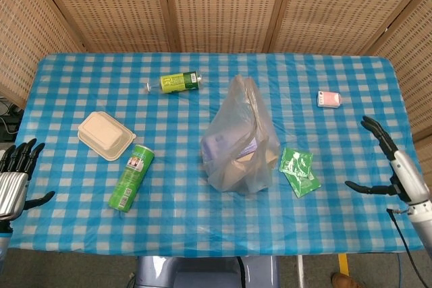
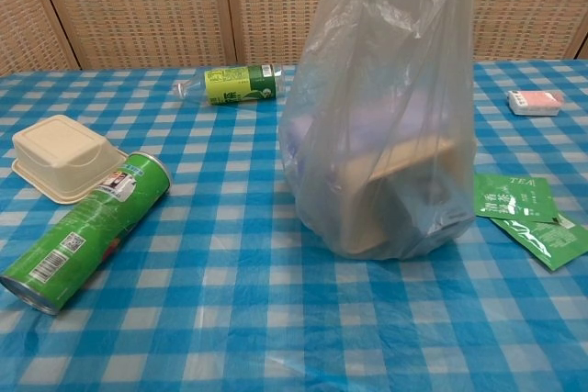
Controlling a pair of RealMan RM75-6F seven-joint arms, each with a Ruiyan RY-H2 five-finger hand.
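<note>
The right hand (image 1: 386,166), fingers spread and holding nothing, seems to start reaching toward the tea packets (image 1: 298,170), and must next come over them.

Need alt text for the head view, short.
A translucent plastic bag holding boxes stands mid-table on a blue checked cloth. A green can, takeaway box and bottle lie to its left, green tea packets to its right. An open robot hand flanks each side.
</note>
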